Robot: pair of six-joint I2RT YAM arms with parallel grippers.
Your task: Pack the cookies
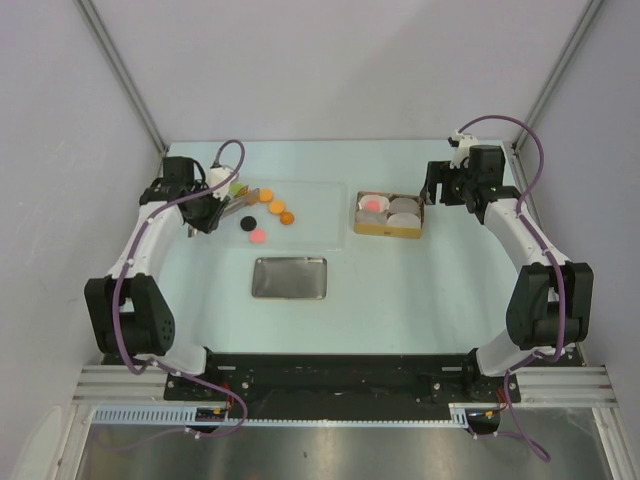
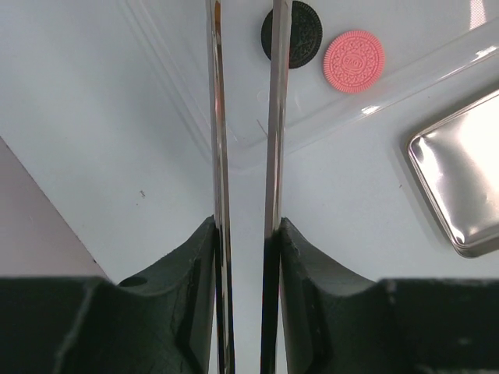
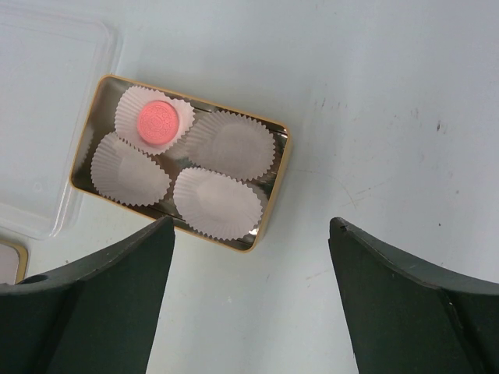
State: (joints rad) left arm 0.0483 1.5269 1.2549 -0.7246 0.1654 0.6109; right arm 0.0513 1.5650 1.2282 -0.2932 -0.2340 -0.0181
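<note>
Three orange cookies (image 1: 277,207), a black cookie (image 1: 249,223) and a pink cookie (image 1: 258,237) lie on a clear plastic tray (image 1: 320,215). My left gripper (image 1: 213,207) is shut on metal tongs (image 1: 243,197), which point toward the cookies. In the left wrist view the gripper (image 2: 247,226) presses the two tong blades (image 2: 219,117), with a gap still between them. The black cookie (image 2: 295,35) sits partly behind the right blade, the pink one (image 2: 354,61) beside it. Another pink cookie (image 3: 159,121) rests in a paper cup in the gold box (image 3: 274,191). My right gripper (image 3: 249,226) hangs open near the box.
The gold box (image 1: 362,228) holds several white paper cups (image 3: 217,201). A silver tin lid (image 1: 289,277) lies in front of the tray, also seen in the left wrist view (image 2: 460,183). Grey walls enclose the table on three sides.
</note>
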